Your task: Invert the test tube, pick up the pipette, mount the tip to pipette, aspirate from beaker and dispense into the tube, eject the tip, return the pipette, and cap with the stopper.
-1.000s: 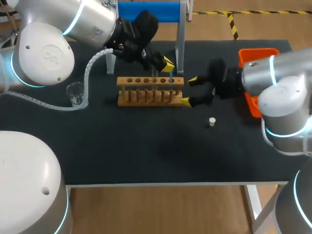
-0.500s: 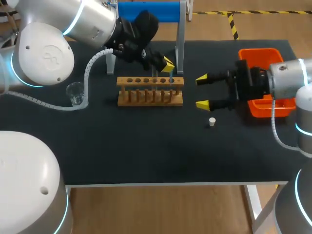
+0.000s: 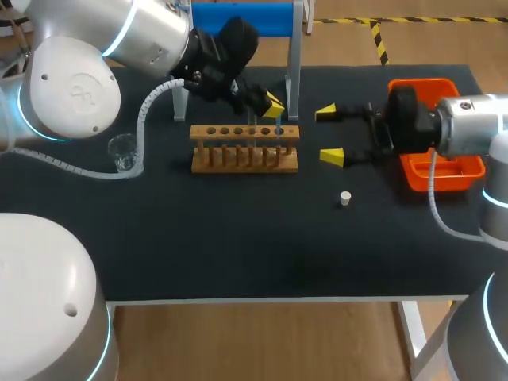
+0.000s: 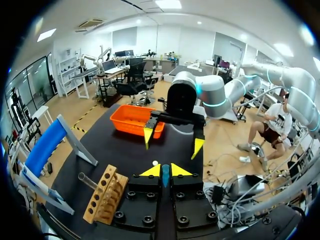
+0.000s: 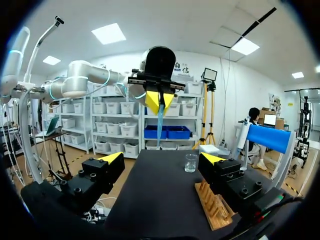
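Note:
My left gripper (image 3: pixel 274 105) hangs over the right end of the wooden tube rack (image 3: pixel 244 148), shut on a bluish pipette that points down toward the rack. In the right wrist view that left gripper (image 5: pixel 159 101) holds the pipette (image 5: pixel 160 122) upright ahead of my open right gripper (image 5: pixel 161 159). The right gripper (image 3: pixel 329 135) stands open and empty just right of the rack. The left wrist view shows the pipette (image 4: pixel 165 176) between its own tips and the right gripper (image 4: pixel 172 140) facing it. A small white stopper (image 3: pixel 345 198) lies on the mat.
A glass beaker (image 3: pixel 123 151) stands left of the rack, beside the left arm's cable. An orange tray (image 3: pixel 439 171) sits at the right edge, partly behind the right arm. A blue stand (image 3: pixel 242 17) on metal legs is behind the rack.
The right gripper has drawn back from the rack's right end toward the orange tray and turned, staying open. The left gripper and its pipette have not moved.

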`<action>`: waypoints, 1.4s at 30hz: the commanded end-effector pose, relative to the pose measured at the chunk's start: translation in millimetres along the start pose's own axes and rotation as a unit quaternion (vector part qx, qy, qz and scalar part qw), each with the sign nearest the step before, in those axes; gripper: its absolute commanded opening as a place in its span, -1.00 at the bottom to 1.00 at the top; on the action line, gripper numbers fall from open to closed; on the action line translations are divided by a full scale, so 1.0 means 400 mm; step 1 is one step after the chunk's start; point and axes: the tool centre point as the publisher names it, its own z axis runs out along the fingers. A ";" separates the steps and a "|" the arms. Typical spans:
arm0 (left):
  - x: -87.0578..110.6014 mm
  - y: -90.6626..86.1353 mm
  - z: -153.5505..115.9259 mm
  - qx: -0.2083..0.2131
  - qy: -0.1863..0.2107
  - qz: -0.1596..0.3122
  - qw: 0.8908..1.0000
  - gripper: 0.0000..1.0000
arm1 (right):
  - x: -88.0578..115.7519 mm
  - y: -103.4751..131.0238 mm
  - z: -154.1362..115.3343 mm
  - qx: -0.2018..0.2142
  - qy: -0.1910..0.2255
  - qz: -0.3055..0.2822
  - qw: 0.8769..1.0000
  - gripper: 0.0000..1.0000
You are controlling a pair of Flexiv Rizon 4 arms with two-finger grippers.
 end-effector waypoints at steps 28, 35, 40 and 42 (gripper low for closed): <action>-0.001 0.000 -0.004 -0.002 0.001 0.000 1.000 -1.00 | -0.058 0.085 0.171 -0.024 0.013 0.031 0.999 1.00; -0.001 0.000 -0.004 -0.002 0.001 0.000 1.000 -1.00 | -0.042 0.085 0.191 -0.023 0.018 0.022 0.999 1.00; -0.001 0.000 -0.004 -0.002 0.001 0.000 1.000 -1.00 | -0.034 0.081 0.204 -0.015 0.031 -0.003 0.999 1.00; -0.001 0.000 -0.004 -0.002 0.001 0.000 1.000 -1.00 | -0.035 0.080 0.207 -0.014 0.033 -0.006 0.999 1.00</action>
